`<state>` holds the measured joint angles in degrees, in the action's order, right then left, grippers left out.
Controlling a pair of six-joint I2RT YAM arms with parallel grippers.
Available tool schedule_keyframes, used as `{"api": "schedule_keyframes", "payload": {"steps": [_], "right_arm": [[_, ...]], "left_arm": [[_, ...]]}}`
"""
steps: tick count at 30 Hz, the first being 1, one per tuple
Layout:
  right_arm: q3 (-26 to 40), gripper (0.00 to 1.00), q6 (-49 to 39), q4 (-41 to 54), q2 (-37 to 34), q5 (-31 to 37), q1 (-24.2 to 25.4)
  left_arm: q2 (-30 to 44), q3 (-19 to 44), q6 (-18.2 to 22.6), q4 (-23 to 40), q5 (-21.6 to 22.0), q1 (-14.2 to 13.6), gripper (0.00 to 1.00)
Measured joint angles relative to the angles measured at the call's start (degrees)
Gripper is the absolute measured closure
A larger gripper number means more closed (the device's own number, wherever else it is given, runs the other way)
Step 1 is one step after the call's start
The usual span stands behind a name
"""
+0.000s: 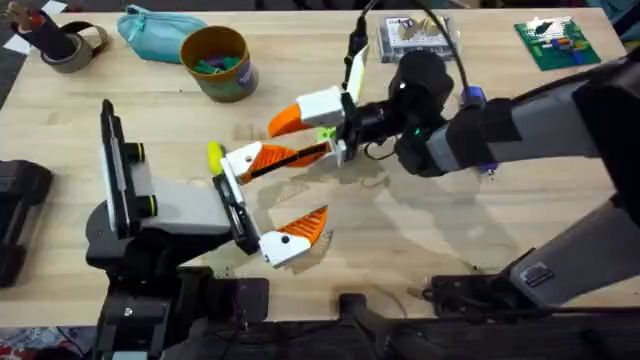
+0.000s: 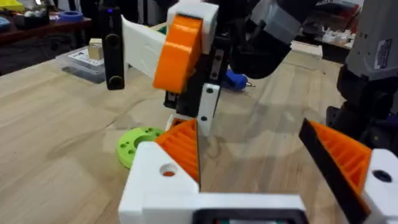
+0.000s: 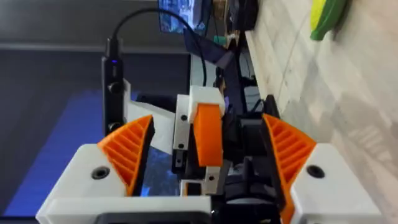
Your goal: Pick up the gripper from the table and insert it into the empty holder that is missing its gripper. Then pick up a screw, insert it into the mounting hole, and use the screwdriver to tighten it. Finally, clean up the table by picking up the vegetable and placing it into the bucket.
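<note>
Now the right arm [image 1: 520, 130] is reaching across the table [image 1: 420, 240] to the middle, its gripper [image 3: 207, 127] gaping wide and gripping nothing. Facing it, the left gripper [image 1: 288, 195] is also spreading wide. The bucket [image 1: 215, 62] is sitting far back beside a pouch [image 1: 155, 30]. The screwdriver [image 2: 236, 79] is lying behind the right gripper.

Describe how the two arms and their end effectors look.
Both arms are black and dark grey. The right arm has a green light. Each end effector, left and right, has white angular finger bases with orange ribbed wedge pads. A black cable runs to a black camera bar.
</note>
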<state>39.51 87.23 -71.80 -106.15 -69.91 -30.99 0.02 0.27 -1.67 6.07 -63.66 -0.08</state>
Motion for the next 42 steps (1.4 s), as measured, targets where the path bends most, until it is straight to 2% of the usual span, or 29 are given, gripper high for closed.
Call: {"api": "schedule_keyframes", "payload": {"steps": [6,12,13,15,20,24,28,34,38,42], "right_arm": [[1.1,0.006,-1.0,-4.9,-0.1,0.0,5.7],[7.9,0.006,-3.4,-5.8,-0.1,0.1,10.7],[11.0,0.006,-6.8,-1.7,-0.1,1.5,11.7],[12.5,0.005,-10.4,3.1,-0.1,3.5,12.2],[14.9,0.005,-21.5,15.2,0.0,10.2,12.6],[15.5,0.005,-31.8,29.6,2.9,16.9,12.6],[15.8,0.005,-43.2,47.7,11.1,24.6,12.6],[16.6,0.005,-59.7,72.9,28.7,37.9,11.7],[16.8,0.005,-67.2,88.7,38.1,45.5,11.6],[16.9,0.005,-72.3,102.4,43.8,53.3,11.1]], "left_arm": [[0.0,0.0,0.0,0.0,0.0,0.0,0.017],[0.0,0.0,0.0,0.0,0.0,0.0,0.017],[0.0,0.0,0.0,0.0,0.0,0.0,0.017],[0.0,0.0,0.0,0.0,0.0,0.0,0.017],[0.0,0.0,0.0,0.0,-0.1,0.0,0.017],[0.0,0.0,0.0,0.0,-0.2,0.0,0.017],[0.0,0.0,0.0,0.0,-0.2,0.0,0.017],[0.0,0.0,0.1,0.0,-0.2,0.0,0.017],[0.0,0.0,0.2,0.0,-0.2,0.0,0.017],[0.0,0.0,0.2,0.0,-0.2,0.0,0.017]]}}
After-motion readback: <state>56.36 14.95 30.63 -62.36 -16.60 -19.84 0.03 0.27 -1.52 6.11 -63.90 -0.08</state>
